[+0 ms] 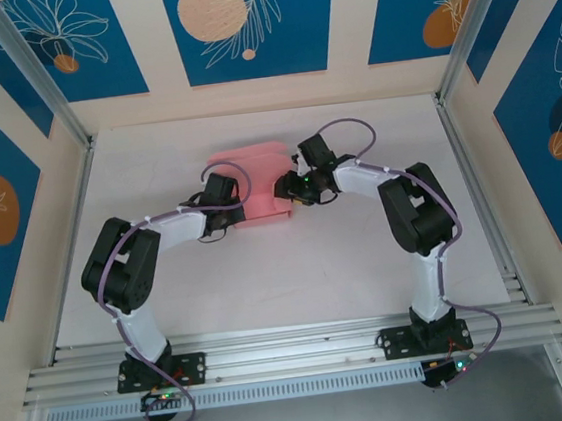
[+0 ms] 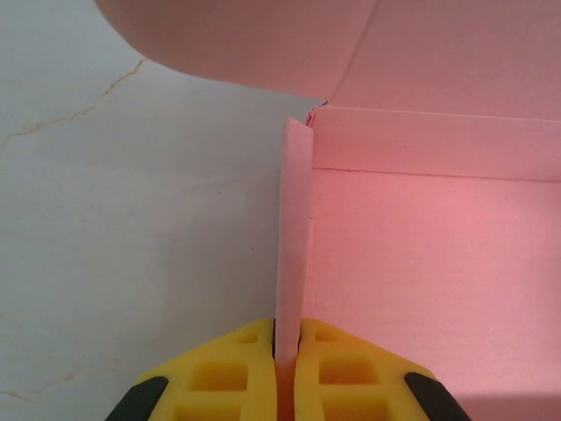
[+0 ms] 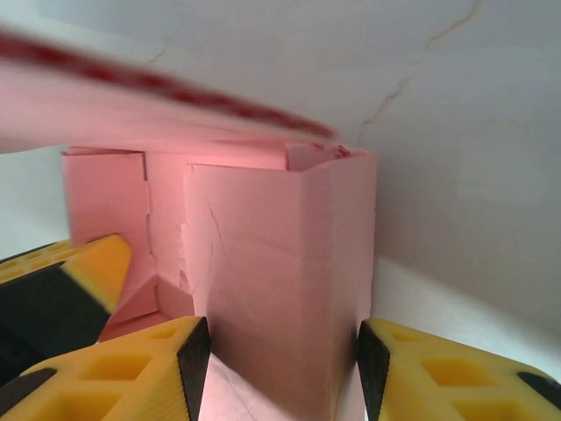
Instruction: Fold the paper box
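The salmon-pink thin card paper box (image 1: 252,170) is lying on the white tabletop (image 1: 298,279), between the two arms. The left claw (image 2: 287,346) is clenching one upright side wall (image 2: 294,219) of it. The right claw (image 3: 280,360) is standing astride the opposite raised wall, but I cannot tell if it is pressing yet. I am judging the folding as roughly half done: walls are standing, while the rounded lid flap (image 2: 263,35) is hanging open and unclosed.

1. Paper box (image 3: 280,263): thin pink card, matt, creased and scuffed at folds.
2. Surface (image 2: 131,219): white, matt, hairline cracks.
3. Right tool (image 3: 280,351) fingers (image 3: 456,373): yellow moulded plastic, matt.
4. Rails (image 1: 275,347): ribbed metal, dull sheen.
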